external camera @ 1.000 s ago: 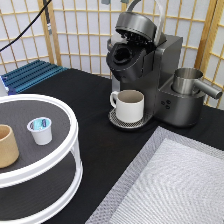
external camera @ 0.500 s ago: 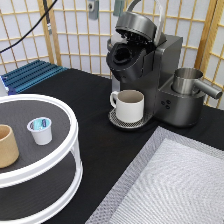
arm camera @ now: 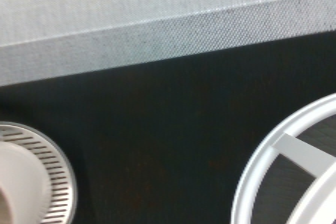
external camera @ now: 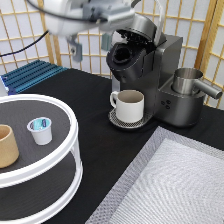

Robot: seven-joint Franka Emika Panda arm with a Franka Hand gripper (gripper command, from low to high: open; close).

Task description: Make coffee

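Observation:
The coffee pod (external camera: 40, 130), small and white with a blue-printed foil top, stands on the upper tier of a round white stand (external camera: 60, 162) at the exterior view's left. A cream handled mug (external camera: 129, 105) sits on the drip tray of the dark coffee machine (external camera: 155, 65), whose lid is raised over the empty pod chamber. My gripper (external camera: 90, 46) hangs blurred near the exterior view's top, left of the machine's head and high above the table, open with nothing in it. The wrist view shows the drip tray's grille (arm camera: 49, 175) and the stand's rim (arm camera: 274, 165).
A tan handleless cup (external camera: 6, 146) stands beside the pod at the stand's left edge. A metal jug (external camera: 187, 80) sits on the machine's right side. A grey mat (external camera: 175, 185) covers the lower right. A blue rack (external camera: 30, 75) lies at the back left.
The arm has swept down into the exterior view from the top edge. Earlier only a small part of it showed there. Pod, mug and machine have not moved.

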